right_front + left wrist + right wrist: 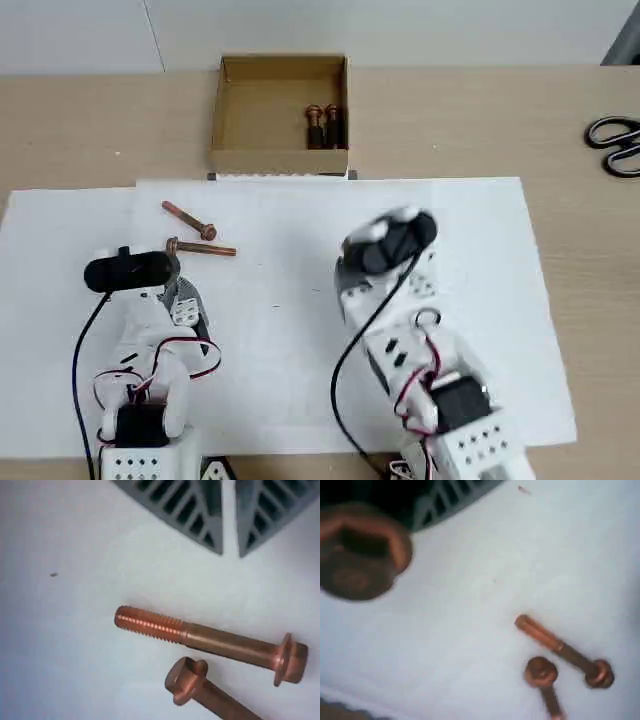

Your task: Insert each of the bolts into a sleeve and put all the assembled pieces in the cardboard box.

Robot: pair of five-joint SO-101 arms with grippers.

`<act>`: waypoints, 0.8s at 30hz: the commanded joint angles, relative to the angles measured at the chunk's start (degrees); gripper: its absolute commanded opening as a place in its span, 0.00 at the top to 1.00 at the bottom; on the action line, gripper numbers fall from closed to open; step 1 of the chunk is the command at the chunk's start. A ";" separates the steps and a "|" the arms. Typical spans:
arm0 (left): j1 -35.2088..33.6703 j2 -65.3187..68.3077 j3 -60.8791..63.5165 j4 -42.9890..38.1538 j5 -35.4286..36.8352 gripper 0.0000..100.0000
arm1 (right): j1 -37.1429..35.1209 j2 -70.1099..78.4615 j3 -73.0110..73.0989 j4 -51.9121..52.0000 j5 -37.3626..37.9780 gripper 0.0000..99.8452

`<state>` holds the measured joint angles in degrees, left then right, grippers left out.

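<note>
Two copper bolts lie loose on the white paper: one [190, 221] slanted, the other [203, 248] just below it. My left gripper [230, 552] hovers beside them, its jaws nearly together with only a thin slit and nothing between; the bolts [210, 642] [200, 690] lie just beyond its tips. A copper bolt [360, 555], seen end-on, is held close to the right wrist camera, next to a grey finger [445, 502] of my right gripper. That arm [390, 245] stands over the middle of the paper. The cardboard box [215, 110] holds two assembled pieces [324, 125].
The white paper [450, 300] covers most of the table in front of both arms. Black scissors [615, 145] lie at the far right edge. The box stands just past the paper's far edge.
</note>
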<state>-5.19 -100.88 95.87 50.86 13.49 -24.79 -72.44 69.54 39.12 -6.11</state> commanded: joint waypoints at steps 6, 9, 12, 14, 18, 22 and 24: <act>-0.35 -0.53 -0.22 -1.58 -0.18 0.99 | 3.82 28.88 -27.43 -8.13 -3.34 1.00; -0.35 -0.53 -0.22 -1.58 -0.18 0.99 | 3.82 38.55 -35.52 -9.63 -3.25 1.00; -0.35 -0.53 -0.22 -1.58 -0.09 0.99 | 3.91 48.13 -44.22 -9.71 -0.79 1.00; -0.35 -0.53 -0.22 -1.58 -0.09 0.99 | 3.82 54.55 -50.29 -10.51 2.46 1.00; -0.35 -0.53 -0.22 -1.58 0.00 0.99 | 4.09 68.79 -63.12 -14.20 5.63 1.00; -0.35 -0.53 -0.22 -1.58 0.09 0.99 | 4.09 83.30 -78.15 -14.37 7.03 1.00; -0.35 -0.53 -0.22 -1.58 0.09 0.99 | 4.09 90.33 -85.89 -14.37 7.03 1.00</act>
<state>-5.19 -100.88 95.87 50.77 13.49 -21.36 10.73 -2.73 26.81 0.13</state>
